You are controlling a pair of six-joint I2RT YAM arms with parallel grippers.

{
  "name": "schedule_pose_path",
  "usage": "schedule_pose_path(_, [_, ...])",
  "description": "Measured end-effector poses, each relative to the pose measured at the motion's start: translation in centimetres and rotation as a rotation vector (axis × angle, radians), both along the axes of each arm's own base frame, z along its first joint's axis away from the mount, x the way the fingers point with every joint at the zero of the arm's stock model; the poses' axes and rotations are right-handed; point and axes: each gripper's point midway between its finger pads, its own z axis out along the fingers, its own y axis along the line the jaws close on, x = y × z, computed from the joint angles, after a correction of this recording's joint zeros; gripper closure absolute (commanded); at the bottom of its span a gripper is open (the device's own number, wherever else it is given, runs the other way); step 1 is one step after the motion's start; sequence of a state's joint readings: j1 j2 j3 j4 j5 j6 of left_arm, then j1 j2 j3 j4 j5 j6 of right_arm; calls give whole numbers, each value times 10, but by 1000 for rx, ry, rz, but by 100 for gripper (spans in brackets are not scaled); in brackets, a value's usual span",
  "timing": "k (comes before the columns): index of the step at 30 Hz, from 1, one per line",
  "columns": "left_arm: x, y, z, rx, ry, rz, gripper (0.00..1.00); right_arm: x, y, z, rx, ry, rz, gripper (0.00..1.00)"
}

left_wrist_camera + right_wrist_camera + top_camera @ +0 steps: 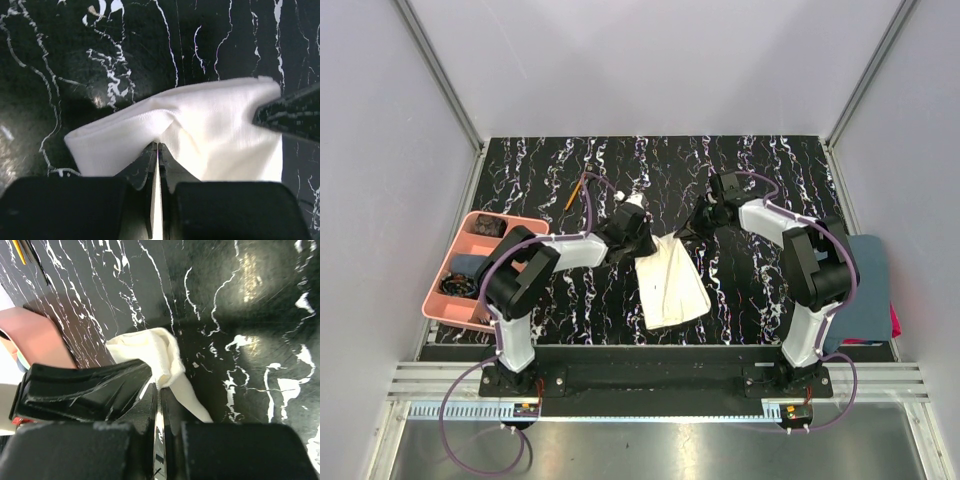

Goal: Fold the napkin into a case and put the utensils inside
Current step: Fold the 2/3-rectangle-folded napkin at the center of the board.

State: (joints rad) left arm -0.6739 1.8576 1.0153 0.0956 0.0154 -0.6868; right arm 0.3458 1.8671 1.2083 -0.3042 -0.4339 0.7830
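Note:
The cream napkin lies folded in the middle of the black marbled table, its far edge lifted. My left gripper is shut on the far left corner, as the left wrist view shows, with the cloth spread ahead. My right gripper is shut on the far right corner, where the cloth bunches. The two grippers are close together. The orange-handled stick lies at the back left, and also shows in the right wrist view, with a slim dark strip, probably the spoon, beside it.
A pink compartment tray holding small items stands at the left edge. A dark blue-grey towel lies off the table's right edge. Grey walls enclose the back and sides.

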Motion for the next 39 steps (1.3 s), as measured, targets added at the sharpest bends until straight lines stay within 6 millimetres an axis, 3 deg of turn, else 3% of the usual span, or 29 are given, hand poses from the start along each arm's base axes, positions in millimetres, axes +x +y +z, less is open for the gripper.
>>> schedule_pose_path(12, [9, -14, -6, -43, 7, -21, 94, -8, 45, 10, 78, 38, -70, 100])
schedule_pose_path(19, [4, -5, -2, -55, 9, -42, 89, -6, 47, 1, 139, 89, -185, 100])
schedule_pose_path(31, [-15, 26, 63, -81, -32, -11, 91, 2, 47, 3, 157, 87, -241, 100])
schedule_pose_path(34, [-17, 41, 54, -62, -21, 17, 94, 2, 46, 2, 152, 86, -244, 100])
schedule_pose_path(39, [-17, 59, 2, 15, 73, 47, 95, 1, 46, 1, 147, 85, -241, 100])
